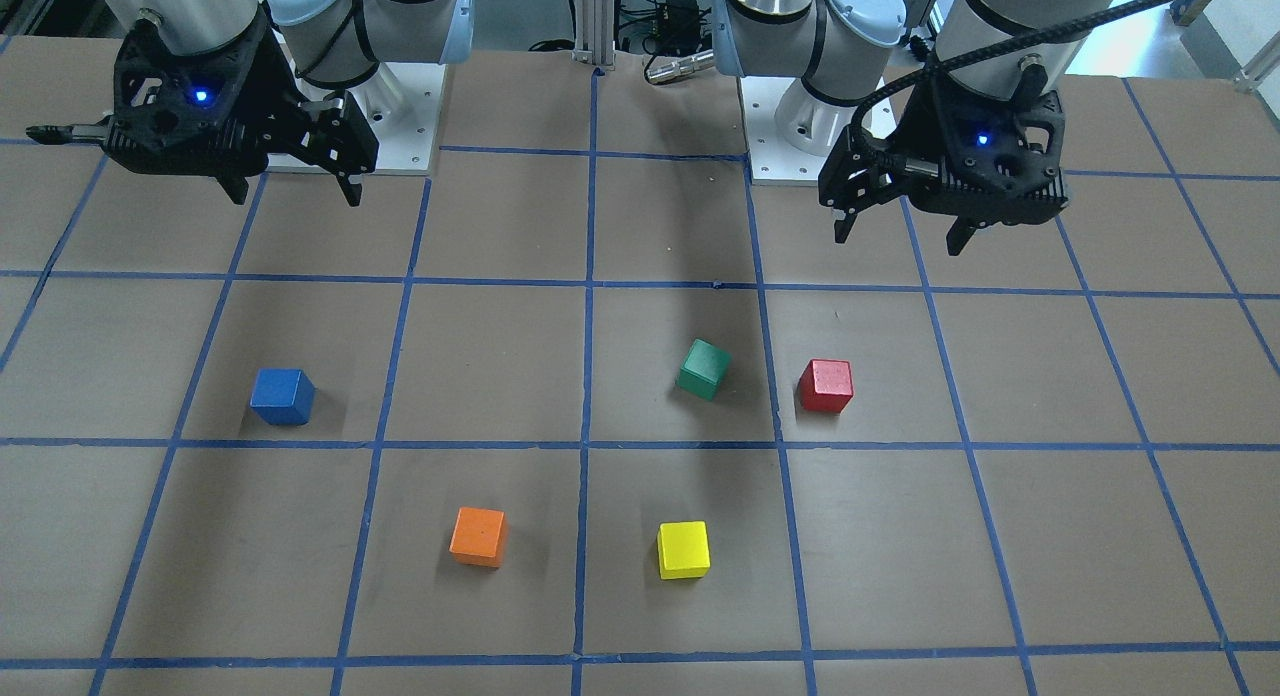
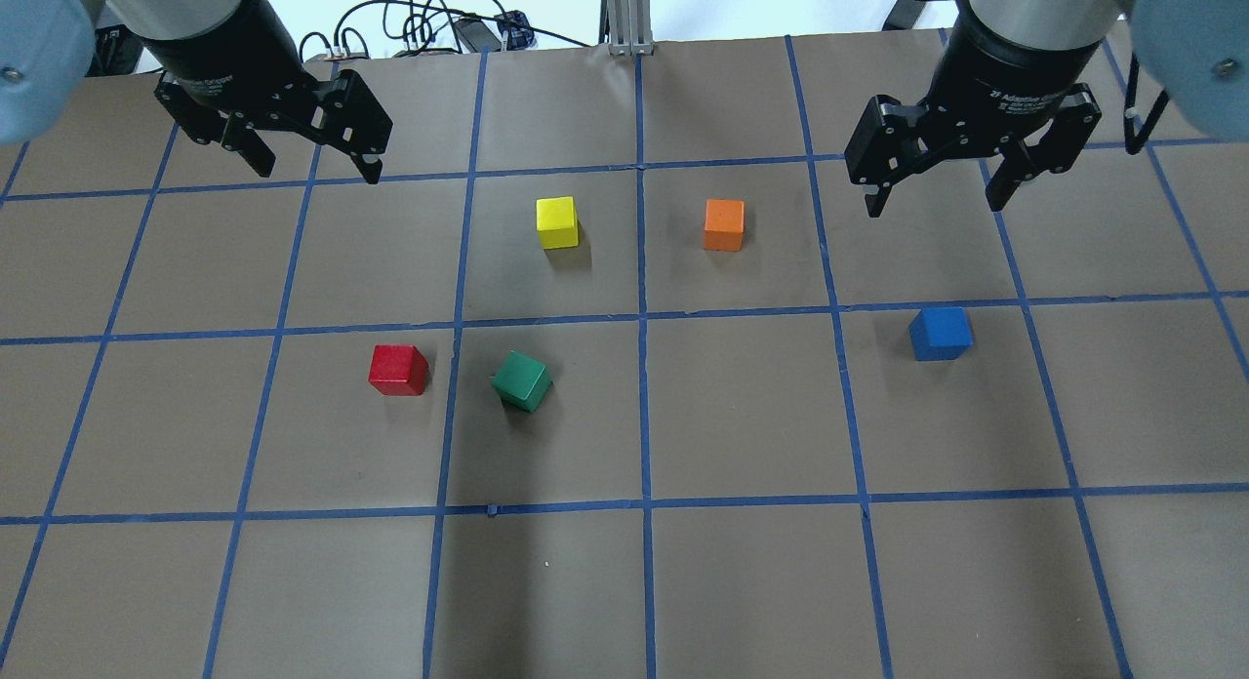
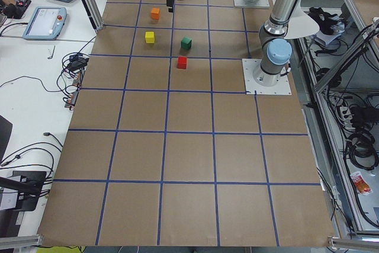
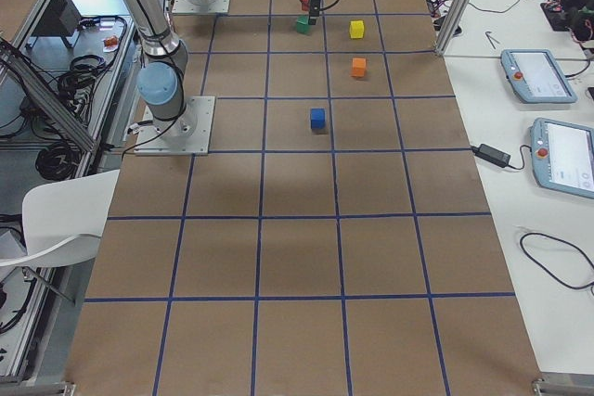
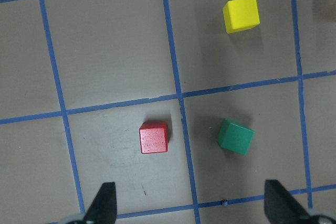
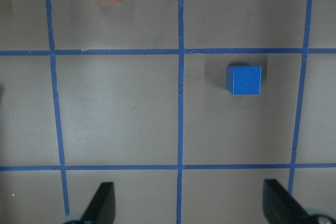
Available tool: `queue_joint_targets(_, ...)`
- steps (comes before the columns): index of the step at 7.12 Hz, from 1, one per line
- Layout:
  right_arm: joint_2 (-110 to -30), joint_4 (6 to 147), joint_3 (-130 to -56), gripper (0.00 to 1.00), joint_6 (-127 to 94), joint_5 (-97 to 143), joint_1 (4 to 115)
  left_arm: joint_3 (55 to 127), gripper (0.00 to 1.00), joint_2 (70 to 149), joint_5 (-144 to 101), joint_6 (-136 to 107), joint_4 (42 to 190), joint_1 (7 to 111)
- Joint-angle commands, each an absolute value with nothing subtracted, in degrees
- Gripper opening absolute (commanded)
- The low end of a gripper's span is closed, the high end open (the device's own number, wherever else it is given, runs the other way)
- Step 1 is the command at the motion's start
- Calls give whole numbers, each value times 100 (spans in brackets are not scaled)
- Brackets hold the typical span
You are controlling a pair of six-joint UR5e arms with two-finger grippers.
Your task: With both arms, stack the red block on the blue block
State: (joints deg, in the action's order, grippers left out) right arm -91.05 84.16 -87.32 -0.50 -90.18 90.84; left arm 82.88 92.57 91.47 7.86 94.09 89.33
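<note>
The red block [image 2: 398,370] rests on the table on the left side, beside a green cube; it also shows in the left wrist view [image 5: 154,137]. The blue block [image 2: 941,333] rests alone on the right side and shows in the right wrist view [image 6: 244,80]. My left gripper [image 2: 317,172] is open and empty, held high above the table, back and left of the red block. My right gripper [image 2: 934,208] is open and empty, held high just behind the blue block. Both blocks lie apart from the grippers.
A green cube [image 2: 522,380] sits tilted just right of the red block. A yellow cube [image 2: 557,221] and an orange cube [image 2: 724,224] stand further back near the middle. The brown table [image 2: 742,581] carries a blue tape grid.
</note>
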Motion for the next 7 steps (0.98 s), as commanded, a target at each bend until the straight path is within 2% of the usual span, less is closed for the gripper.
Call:
queue_joint_targets(1, -9097, 8403, -8736, 100, -9, -9018, 9079, 8279, 100, 9229, 9185, 765, 9448, 8930)
queue_joint_targets(7, -9097, 8385, -8736, 100, -9, -9018, 9079, 8306, 100, 9246, 9097, 546, 9413, 8930)
